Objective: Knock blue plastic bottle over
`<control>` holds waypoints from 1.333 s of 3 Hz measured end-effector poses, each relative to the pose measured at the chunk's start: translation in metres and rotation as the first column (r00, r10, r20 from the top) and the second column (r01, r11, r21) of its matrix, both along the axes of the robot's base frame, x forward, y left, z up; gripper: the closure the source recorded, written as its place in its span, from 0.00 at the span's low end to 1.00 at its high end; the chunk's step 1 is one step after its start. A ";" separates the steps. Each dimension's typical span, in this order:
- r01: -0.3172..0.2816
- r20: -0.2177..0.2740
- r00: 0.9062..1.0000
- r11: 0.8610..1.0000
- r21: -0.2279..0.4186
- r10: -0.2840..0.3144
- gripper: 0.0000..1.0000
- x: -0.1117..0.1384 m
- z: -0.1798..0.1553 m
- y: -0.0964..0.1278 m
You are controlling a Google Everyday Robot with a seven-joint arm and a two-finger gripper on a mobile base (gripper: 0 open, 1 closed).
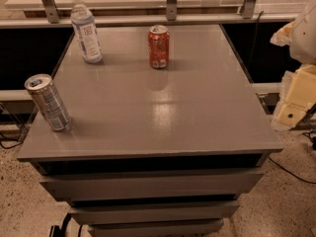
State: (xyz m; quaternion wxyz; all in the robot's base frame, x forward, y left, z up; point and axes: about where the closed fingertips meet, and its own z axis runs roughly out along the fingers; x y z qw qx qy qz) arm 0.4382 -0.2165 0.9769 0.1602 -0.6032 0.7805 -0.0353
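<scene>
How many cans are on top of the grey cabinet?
2. The red soda can stands at the back centre, right of the blue plastic bottle; the silver-blue slim can stands near the front left corner. The gripper is beyond the cabinet, right side.

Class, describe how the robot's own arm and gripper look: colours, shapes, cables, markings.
At the picture's right edge, beside the grey table, the arm is a rounded white shell with a tan patch. Below it, the gripper is blocky, pale cream, with one dark round hole. No markings show. A thin black cable lies on the floor beneath; whose it is cannot be told.
</scene>
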 end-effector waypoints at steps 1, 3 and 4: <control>0.000 0.000 1.000 1.000 0.000 0.000 0.00 0.000 0.000 0.000; -0.056 0.063 0.997 0.997 0.050 0.052 0.00 0.026 0.015 0.037; -0.106 0.091 0.991 0.991 0.079 0.099 0.00 0.046 0.027 0.073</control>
